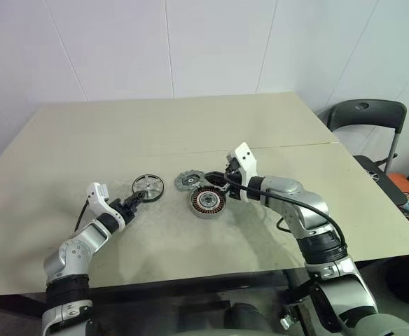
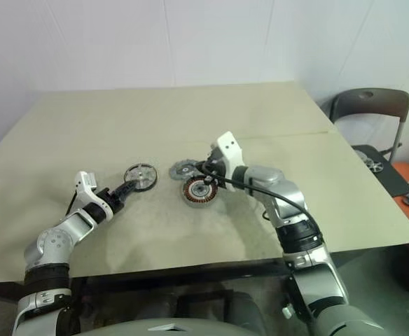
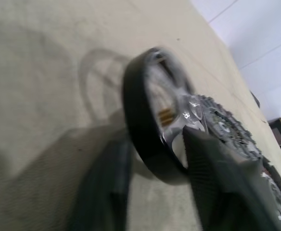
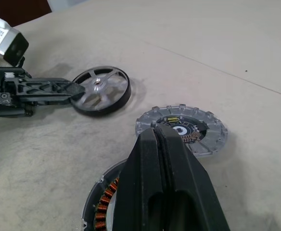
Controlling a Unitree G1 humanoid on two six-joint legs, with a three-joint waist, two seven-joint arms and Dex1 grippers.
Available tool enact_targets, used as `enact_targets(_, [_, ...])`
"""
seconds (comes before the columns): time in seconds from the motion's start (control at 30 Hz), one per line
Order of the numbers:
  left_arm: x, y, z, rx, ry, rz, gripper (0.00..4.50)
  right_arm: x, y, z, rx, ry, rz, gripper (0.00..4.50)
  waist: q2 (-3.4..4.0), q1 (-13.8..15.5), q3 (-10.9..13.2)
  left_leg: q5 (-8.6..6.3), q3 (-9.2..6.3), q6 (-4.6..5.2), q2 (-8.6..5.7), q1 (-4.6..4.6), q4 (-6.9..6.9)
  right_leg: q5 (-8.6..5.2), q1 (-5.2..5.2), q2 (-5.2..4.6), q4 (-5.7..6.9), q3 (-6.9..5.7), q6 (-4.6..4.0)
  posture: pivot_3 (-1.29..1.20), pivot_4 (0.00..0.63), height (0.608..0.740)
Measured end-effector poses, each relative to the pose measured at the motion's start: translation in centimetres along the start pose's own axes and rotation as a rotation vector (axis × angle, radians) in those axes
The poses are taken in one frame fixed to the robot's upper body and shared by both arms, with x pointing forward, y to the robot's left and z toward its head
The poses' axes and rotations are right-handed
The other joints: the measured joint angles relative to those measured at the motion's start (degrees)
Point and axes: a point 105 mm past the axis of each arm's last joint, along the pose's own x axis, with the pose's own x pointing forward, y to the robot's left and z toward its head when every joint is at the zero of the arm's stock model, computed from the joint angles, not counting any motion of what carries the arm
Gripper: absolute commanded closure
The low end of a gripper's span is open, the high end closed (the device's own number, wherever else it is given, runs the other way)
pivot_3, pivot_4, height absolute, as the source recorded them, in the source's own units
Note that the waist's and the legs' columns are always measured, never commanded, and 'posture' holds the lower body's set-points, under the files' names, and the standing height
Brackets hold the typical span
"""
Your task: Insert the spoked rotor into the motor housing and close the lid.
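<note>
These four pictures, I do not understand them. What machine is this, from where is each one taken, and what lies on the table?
It is a humanoid robot with two arms, each ending in a two-fingered black gripper. Two pictures look down from its head; the other two come from cameras on its wrists.

On the beige table lie three motor parts: the spoked rotor, the lid and the motor housing with copper coils.

The left gripper is at the rotor, one finger on each side of its dark rim; a firm hold is not certain. The right gripper is shut, holds nothing, and hovers over the housing near the lid.

Rotor left of lid; housing nearer.
</note>
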Motion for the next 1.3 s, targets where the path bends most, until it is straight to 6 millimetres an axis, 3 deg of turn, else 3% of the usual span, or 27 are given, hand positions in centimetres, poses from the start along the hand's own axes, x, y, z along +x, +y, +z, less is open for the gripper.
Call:
enact_targets(0.1, [0.4, 0.1, 0.3, 0.006, 0.000, 0.019, 2.94, 0.3, 0.3, -0.1, -0.006, 0.008, 0.008, 4.50, 0.00, -0.02, 0.00, 0.00, 0.00, 0.00, 0.00, 0.03, 0.00, 0.01, 0.01, -0.09, 0.02, -0.11, 0.00, 0.00, 0.000, 0.740])
enact_targets(0.27, [0.3, -0.5, 0.2, 0.000, 0.004, -0.021, 3.98, 0.3, 0.3, -0.2, -0.008, 0.010, 0.009, 4.50, 0.00, -0.04, 0.00, 0.00, 0.00, 0.00, 0.00, 0.04, 0.04, 0.14, 0.00, -0.98, 0.01, -1.41, 0.05, 0.00, 0.000, 0.740])
enact_targets(0.47, [0.1, -1.2, -0.2, -0.020, 0.034, -0.063, 3.98, 0.3, 0.3, -0.2, -0.008, 0.011, 0.009, 4.50, 0.00, 0.17, 0.00, 0.00, 0.00, 0.00, 0.00, 0.01, 0.04, 0.15, -0.01, -1.10, -0.04, -1.65, 0.06, 0.00, 0.000, 0.740])
enact_targets(0.6, [-0.3, -3.5, -1.1, -0.064, 0.106, -0.193, 3.98, 0.0, 0.4, 0.3, 0.040, -0.020, 0.031, 4.50, -0.02, 0.24, 0.02, 0.00, -0.01, 0.00, 0.00, -0.09, 0.05, 0.15, -0.01, -1.10, -0.11, -1.65, 0.06, 0.00, 0.000, 0.740])
enact_targets(0.73, [-0.9, -5.6, -1.1, -0.068, 0.157, -0.294, 3.98, -1.1, 1.1, 2.2, 0.064, -0.083, 0.099, 4.50, -0.01, 0.57, 0.03, 0.00, -0.03, 0.00, 0.00, -0.11, 0.04, 0.15, -0.02, -1.10, -0.13, -1.66, 0.06, 0.00, 0.000, 0.740])
enact_targets(0.87, [-1.2, -8.4, -1.4, -0.037, 0.246, -0.392, 3.98, -2.0, 0.1, 3.0, 0.057, -0.099, 0.070, 4.50, 0.01, 1.09, 0.04, 0.00, -0.04, 0.00, 0.00, -0.10, 0.06, 0.14, -0.03, -1.11, -0.15, -1.73, 0.06, 0.00, 0.000, 0.740])
enact_targets(1.03, [-0.7, -9.2, -3.5, 0.049, 0.437, -0.368, 3.98, -2.6, -1.4, 3.7, 0.068, -0.122, 0.008, 4.50, 0.02, 1.21, 0.06, 0.00, -0.07, 0.00, 0.00, -0.11, 0.06, 0.14, -0.01, -1.11, -0.19, -1.79, 0.05, 0.00, 0.000, 0.740])
enact_targets(1.3, [2.6, -13.0, -0.3, 0.026, 0.428, -0.399, 3.98, -2.4, -1.8, 3.6, 0.062, -0.129, -0.032, 4.50, 0.00, 1.23, 0.07, 0.01, -0.11, 0.02, -0.01, -0.29, 0.15, 0.16, -0.03, -1.10, -0.20, -1.83, 0.09, 0.00, 0.000, 0.740])
